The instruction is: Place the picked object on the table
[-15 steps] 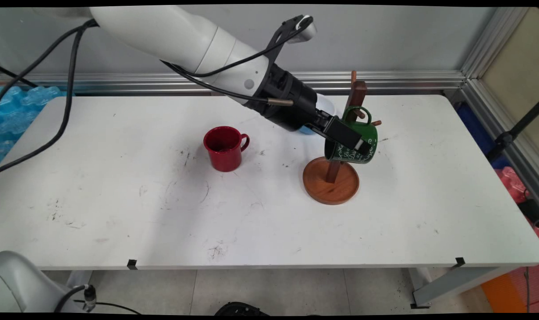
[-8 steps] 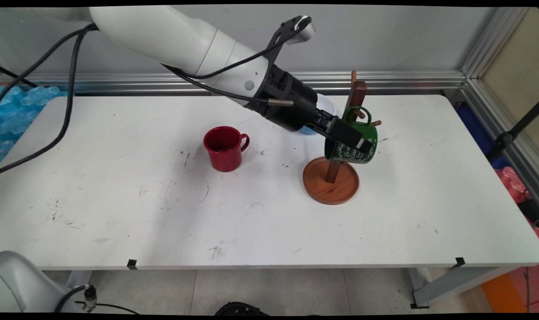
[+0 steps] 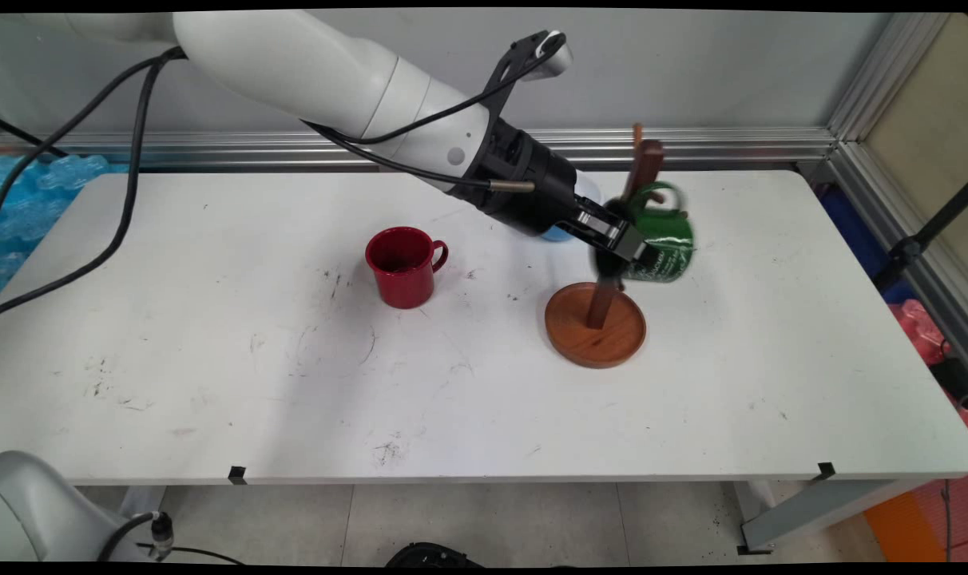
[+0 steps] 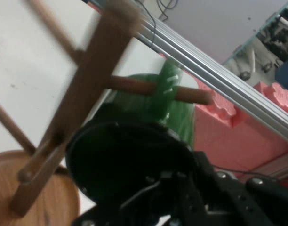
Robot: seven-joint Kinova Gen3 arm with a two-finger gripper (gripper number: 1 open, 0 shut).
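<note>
Now, tool: the black tool is at the green cup, up at the wooden cup stand. It looks like the tool grips the cup's rim, but the picture is blurry there, so I cannot tell if its fingers are closed tight or loose.
Green cup: it is tipped on its side, up off the desk. In the hand view the cup's handle is around one of the stand's pegs. The dark open mouth of the cup faces the camera on the hand.
Cup stand: it has a round brown base and a tall post with pegs sticking out. It stands right of the desk's middle, nearer the far edge. The post leans a bit and looks blurry in both views.
Red cup: a red cup stands upright on the desk, well apart from the stand, toward the left. Its handle points at the stand.
Blue thing: a bit of something light blue and white shows behind the arm, near the far edge. I cannot tell what it is.
Arm: the white arm comes in from the far left corner, with black cables hanging from it.
</note>
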